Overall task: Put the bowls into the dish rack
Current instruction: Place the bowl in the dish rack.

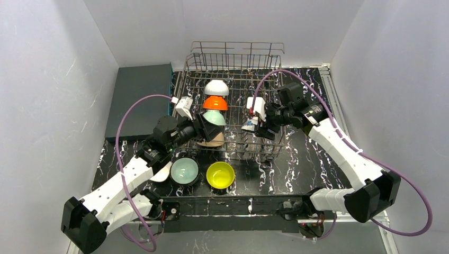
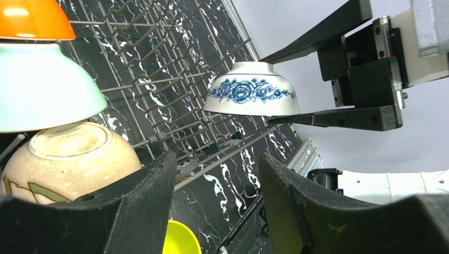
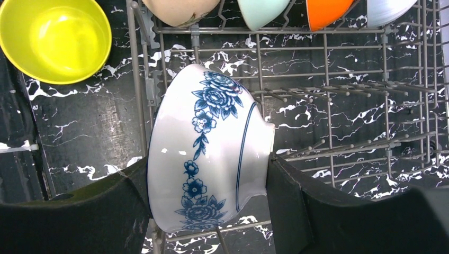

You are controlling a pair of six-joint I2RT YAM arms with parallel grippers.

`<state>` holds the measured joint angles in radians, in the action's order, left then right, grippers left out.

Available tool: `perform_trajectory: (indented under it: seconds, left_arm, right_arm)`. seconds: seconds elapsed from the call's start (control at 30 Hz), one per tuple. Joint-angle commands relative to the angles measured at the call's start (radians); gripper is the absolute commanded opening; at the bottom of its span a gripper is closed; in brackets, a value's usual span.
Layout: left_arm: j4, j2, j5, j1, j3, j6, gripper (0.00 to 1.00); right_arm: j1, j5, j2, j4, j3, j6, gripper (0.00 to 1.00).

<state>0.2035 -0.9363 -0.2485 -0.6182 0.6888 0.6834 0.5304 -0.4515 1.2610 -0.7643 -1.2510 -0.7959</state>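
Fingers of the right gripper (image 1: 254, 123) clamp a round white ceramic bowl with blue flowers (image 1: 249, 126) above the silver wire dish rack (image 1: 233, 57). Left wrist view: the left gripper (image 2: 217, 203) gapes empty beside a peach-tan speckled bowl (image 2: 63, 159). Right wrist view: the flowered bowl is on edge and should be lowered squarely between tines before release.

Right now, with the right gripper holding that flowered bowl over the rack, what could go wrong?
1. The right gripper pinches the blue-and-white bowl only between foot and rim. The glossy surface could slip, dropping it onto the tines of the dish rack.
2. The left gripper hangs open right beside the tan bowl and near the held bowl. A careless move might knock either one.
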Motion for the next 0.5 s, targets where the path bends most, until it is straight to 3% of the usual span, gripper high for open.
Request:
perform_trajectory:
  seconds: [0.0,0.47]
  left_arm:
    - [0.007,0.024,-0.01,-0.002,-0.021,0.006,0.57]
    - [0.007,0.034,-0.005,-0.001,-0.04,0.025,0.57]
  right_arm:
    - [0.0,-0.049,-0.003,0.017,-0.054,-0.044,0.01]
    - [0.002,-0.071,0.068,-0.085,-0.091,-0.096,0.01]
